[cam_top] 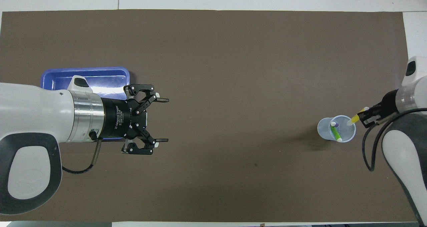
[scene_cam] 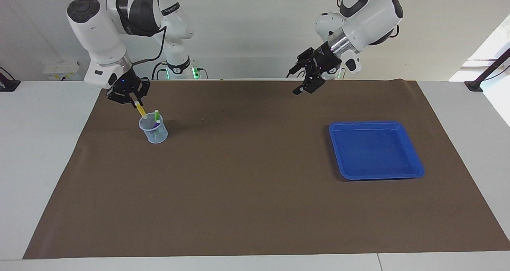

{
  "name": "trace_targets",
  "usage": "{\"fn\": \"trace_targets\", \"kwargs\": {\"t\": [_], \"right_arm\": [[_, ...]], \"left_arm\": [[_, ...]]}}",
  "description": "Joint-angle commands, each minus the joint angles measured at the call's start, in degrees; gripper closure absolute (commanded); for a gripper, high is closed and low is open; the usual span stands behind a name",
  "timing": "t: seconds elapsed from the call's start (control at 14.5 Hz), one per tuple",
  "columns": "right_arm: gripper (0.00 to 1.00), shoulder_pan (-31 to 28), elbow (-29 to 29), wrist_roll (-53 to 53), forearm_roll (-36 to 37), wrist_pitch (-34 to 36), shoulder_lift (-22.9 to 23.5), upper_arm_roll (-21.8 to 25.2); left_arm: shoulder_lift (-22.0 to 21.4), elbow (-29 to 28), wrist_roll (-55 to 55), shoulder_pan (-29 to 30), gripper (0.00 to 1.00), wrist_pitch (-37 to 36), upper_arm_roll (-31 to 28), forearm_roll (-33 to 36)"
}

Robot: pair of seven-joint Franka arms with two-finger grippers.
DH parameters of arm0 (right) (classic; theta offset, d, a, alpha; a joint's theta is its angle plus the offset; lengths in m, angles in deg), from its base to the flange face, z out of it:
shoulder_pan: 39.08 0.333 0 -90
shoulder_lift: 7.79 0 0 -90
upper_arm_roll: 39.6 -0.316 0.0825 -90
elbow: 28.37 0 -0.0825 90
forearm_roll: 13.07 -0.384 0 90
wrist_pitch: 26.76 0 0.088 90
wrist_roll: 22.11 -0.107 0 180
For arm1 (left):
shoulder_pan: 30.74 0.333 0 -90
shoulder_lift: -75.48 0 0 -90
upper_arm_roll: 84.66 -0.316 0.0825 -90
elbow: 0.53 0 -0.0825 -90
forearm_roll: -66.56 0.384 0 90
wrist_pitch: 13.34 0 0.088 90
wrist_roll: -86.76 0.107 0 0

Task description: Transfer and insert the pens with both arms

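A white worktop (scene_cam: 40, 151) carries a wide brown mat (scene_cam: 255, 207), with a pale wall past the robots' bases.

Nearest the robots, the right gripper (scene_cam: 136, 102) hangs just over the rim of the small pale-blue cup (scene_cam: 153, 129), its fingers closed on the upper end of the yellow pen (scene_cam: 140, 110). The pen is slim, bright yellow with a pale tip. Its long axis slants steeply: the held end is up and out toward the right arm's end of the worktop, the pale tip down at the cup's mouth. Whether the tip is already inside cannot be told.

The left gripper (scene_cam: 305, 76) waits in the air over the mat, fingers spread wide and empty.

Farther out, the cup stands on the mat toward the right arm's end. In it the green pen (scene_cam: 156, 121) leans nearly upright, pale end down in the overhead view, and the purple pen (cam_top: 334, 124) shows only a pale cap and a spot of violet. The blue tray (scene_cam: 414, 171) lies toward the left arm's end.

The facing view shows the pen's slant and height; the overhead view (cam_top: 353, 120) shows its tip over the cup's rim, and the left arm covering part of the tray.
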Motion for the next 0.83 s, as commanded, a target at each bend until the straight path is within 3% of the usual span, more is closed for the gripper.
{"fn": "trace_targets", "kwargs": {"t": [0.0,0.14,0.34,0.41,0.48,0.55,0.76], "right_arm": [[1.00,-0.57,-5.60,0.52,0.73,-4.12,-2.11,-0.64],[1.00,-1.62,-6.39,0.79,0.82,-4.66,-1.57,-0.64],[0.97,-2.59,-7.98,0.87,0.82,-6.93,-1.13,-0.64],[0.68,-2.59,-7.89,0.79,0.82,-6.51,-1.05,-0.64],[0.23,-2.50,-7.46,0.61,0.82,-6.42,-0.78,-0.64],[0.00,-2.59,-6.84,0.44,0.73,-6.41,-0.52,-0.64],[0.00,-2.68,-3.51,0.35,0.73,-3.79,0.27,-0.64]], "left_arm": [[1.51,1.87,11.82,1.20,0.00,0.34,0.32,3.90],[2.30,2.84,20.10,3.57,0.00,-0.44,0.32,5.12],[4.85,8.71,33.63,6.74,0.00,-8.25,0.40,15.48],[5.55,10.56,38.28,7.97,0.00,-11.06,0.40,17.77],[6.52,12.58,43.55,9.37,0.00,-13.35,0.40,20.57],[7.40,14.51,48.39,10.69,0.00,-15.63,0.40,23.38],[10.30,21.63,62.89,12.37,0.00,-23.62,0.40,32.78]]}}
